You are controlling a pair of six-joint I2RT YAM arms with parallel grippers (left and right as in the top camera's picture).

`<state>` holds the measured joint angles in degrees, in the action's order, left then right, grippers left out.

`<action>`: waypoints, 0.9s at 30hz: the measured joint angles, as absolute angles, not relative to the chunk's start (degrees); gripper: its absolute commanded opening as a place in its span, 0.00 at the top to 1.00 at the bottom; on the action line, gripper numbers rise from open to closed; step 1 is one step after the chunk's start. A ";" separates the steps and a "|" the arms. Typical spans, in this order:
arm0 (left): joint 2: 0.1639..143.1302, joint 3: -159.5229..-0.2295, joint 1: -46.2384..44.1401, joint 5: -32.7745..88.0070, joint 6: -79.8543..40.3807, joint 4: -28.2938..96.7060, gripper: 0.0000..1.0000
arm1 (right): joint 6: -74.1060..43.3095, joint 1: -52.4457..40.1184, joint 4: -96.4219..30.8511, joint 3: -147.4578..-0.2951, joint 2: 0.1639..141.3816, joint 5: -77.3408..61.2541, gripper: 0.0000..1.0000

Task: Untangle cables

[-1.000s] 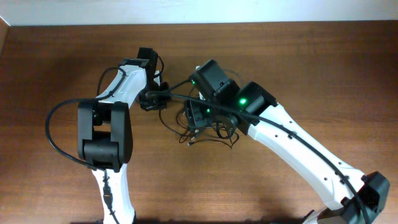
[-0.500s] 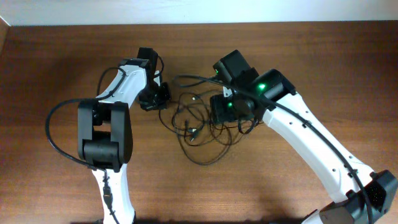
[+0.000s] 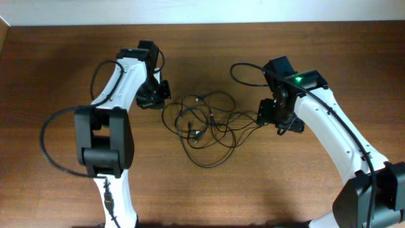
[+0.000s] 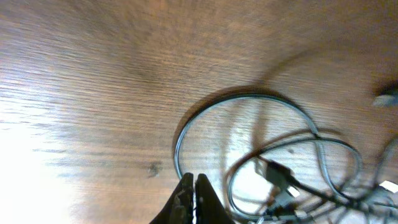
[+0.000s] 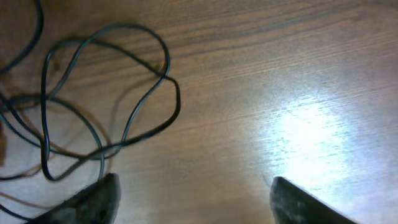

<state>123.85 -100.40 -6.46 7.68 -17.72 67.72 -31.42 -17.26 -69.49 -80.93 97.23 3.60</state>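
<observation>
Right gripper (image 5: 196, 186) swung off to the side since a second ago, jaws wide and empty. Cables (image 3: 202, 123) sprawl loose on the table (image 3: 63, 57). Left gripper (image 4: 193, 186) pinches one strand, I think. Still spreading; next I'd grab another loop.

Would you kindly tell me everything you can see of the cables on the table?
The cables are thin, black, flexible cords, rubbery-looking, with small plug ends. They lie flat on the brown wooden table as loose overlapping loops near its middle. One loop runs to the tips of the shut left end effector, which seems to pinch it. The open right end effector sits beside their right edge, holding nothing.
</observation>
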 measured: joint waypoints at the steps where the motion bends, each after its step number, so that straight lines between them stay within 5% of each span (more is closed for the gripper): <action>1: 122.02 -101.10 -6.63 7.03 -17.50 68.05 0.47 | -31.59 -16.73 -68.23 -80.71 97.23 2.72 0.07; 3: 118.89 -102.43 -7.38 6.66 -16.38 67.94 0.32 | -32.42 -16.75 -66.06 -80.62 97.23 0.01 0.09; 5: 117.64 -104.47 -9.76 7.99 -13.39 67.42 0.27 | -35.46 -16.75 -64.18 -80.62 97.23 -3.03 0.15; 8: 117.43 -104.90 -15.66 10.37 -7.35 67.00 0.23 | -41.19 -16.75 -62.74 -80.55 97.23 -4.84 0.28; 13: 117.56 -104.90 -22.94 10.02 -3.79 65.41 0.22 | -51.66 -16.75 -60.34 -77.19 97.25 -5.54 0.30; 14: 117.91 -104.90 -23.18 9.96 -3.62 65.04 0.22 | -53.65 -16.75 -58.61 -75.72 97.23 -5.54 0.39; 19: 125.27 -104.90 -23.11 6.66 -3.11 64.95 0.63 | -58.13 -16.75 -54.26 -69.93 97.25 -7.70 0.94; 22: 129.73 -104.88 -22.68 1.08 -6.26 69.10 0.91 | -58.08 -16.75 -54.08 -69.82 97.25 -8.10 0.96; 27: 131.35 -104.88 -16.95 -3.81 -14.35 72.29 0.97 | -52.01 -17.67 -53.74 -69.82 97.25 -8.12 0.96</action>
<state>131.35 -104.88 -16.95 -3.81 -14.35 72.29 -52.01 -17.67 -53.74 -69.82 97.25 -8.12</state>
